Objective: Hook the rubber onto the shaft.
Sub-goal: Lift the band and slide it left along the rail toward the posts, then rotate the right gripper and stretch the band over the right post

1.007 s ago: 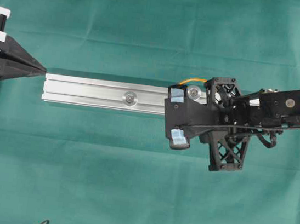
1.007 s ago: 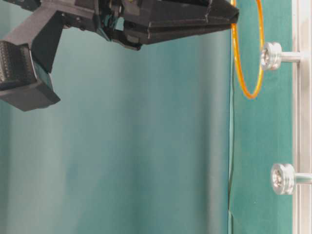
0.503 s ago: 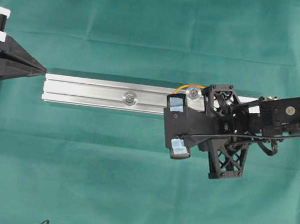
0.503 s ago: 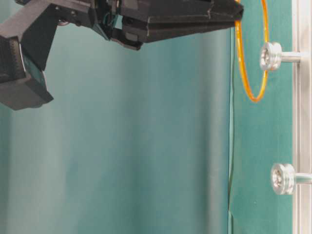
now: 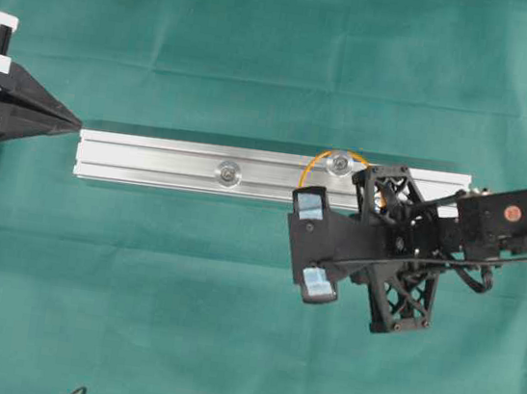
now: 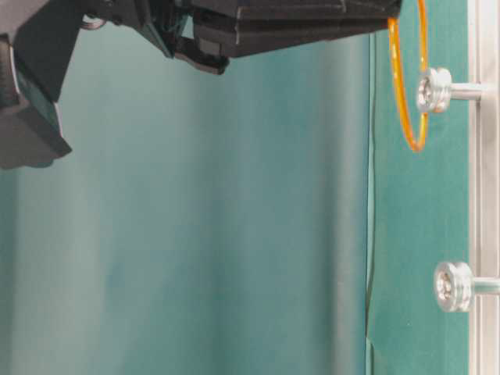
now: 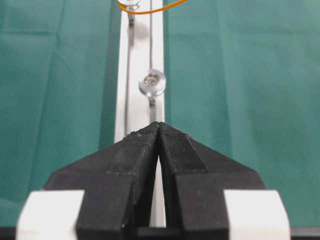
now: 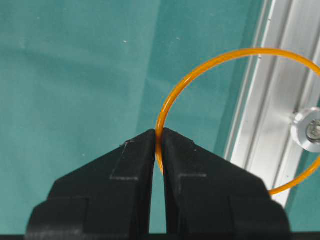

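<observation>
Rubber [image 8: 210,67] pinched in right gripper [image 8: 160,137], looped around shaft [image 8: 310,129].

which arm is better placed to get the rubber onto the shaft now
Right. Its fingers already pinch the rubber, whose loop hangs around the near shaft. The left gripper is shut, holds nothing, and sits at the rail's far end.

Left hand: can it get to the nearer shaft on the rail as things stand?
Probably yes. The left hand, shut and empty, sits at the rail end facing the nearer shaft, nothing between. The right hand holds the rubber at the farther shaft.
</observation>
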You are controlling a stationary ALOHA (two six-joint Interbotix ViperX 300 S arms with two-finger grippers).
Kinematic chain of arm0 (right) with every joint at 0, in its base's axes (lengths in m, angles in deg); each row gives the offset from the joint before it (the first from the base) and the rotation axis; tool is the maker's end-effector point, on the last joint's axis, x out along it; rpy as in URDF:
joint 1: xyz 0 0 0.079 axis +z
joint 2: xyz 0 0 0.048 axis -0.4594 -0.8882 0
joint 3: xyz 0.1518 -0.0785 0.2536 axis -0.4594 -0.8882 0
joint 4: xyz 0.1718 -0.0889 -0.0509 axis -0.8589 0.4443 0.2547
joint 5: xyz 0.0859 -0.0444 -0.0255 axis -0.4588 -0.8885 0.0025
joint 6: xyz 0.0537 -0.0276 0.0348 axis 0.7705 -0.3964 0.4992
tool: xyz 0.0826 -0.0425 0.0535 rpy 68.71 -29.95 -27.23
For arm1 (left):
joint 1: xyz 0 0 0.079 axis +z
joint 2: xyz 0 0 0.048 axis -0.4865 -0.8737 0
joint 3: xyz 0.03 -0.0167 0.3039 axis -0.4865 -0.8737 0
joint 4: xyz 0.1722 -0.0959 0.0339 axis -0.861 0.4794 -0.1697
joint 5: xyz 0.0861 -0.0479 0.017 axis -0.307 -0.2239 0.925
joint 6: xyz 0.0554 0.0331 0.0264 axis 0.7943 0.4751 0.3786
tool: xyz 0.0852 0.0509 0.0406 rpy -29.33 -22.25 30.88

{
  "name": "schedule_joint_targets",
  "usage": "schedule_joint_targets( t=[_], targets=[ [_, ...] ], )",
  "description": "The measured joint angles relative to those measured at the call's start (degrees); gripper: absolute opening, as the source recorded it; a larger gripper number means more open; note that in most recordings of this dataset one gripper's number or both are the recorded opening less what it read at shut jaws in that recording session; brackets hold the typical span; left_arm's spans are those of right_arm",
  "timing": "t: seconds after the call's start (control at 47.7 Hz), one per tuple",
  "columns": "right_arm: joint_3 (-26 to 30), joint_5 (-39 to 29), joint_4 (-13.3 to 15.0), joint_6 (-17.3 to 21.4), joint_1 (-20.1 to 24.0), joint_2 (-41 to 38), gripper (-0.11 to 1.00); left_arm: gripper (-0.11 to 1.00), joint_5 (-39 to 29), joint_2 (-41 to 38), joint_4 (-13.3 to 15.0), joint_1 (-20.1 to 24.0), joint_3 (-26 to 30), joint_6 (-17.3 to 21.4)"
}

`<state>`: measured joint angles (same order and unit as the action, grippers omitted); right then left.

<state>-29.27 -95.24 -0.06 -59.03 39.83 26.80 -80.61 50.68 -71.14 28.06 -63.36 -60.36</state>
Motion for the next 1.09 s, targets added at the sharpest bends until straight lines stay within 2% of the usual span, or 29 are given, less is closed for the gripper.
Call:
schedule_joint_targets(
  t=[0.147,0.692,0.881,1.007,1.09],
  targets=[
    [0.09,0.79,-0.26,0.62,0.79,-0.09,0.08,0.0,-0.09,0.0,0.09,0.09,0.0,0.0],
    [0.0,3.08,-0.35,6.86,1.23,-0.18,0.08,0.0,-0.09,0.0,0.0,0.0,0.0,0.0],
    [0.0,5.98,-0.26,15.03,1.23,-1.41,0.08,0.0,0.0,0.0,0.09,0.0,0.0,0.0],
    [0.09,8.53,0.26,22.5,1.23,-2.55,0.08,0.0,0.0,0.09,0.0,0.0,-0.09,0.0],
    [0.35,10.28,0.97,25.93,1.14,-2.99,0.08,0.0,-0.09,0.18,0.09,0.0,0.0,0.0]
  ],
)
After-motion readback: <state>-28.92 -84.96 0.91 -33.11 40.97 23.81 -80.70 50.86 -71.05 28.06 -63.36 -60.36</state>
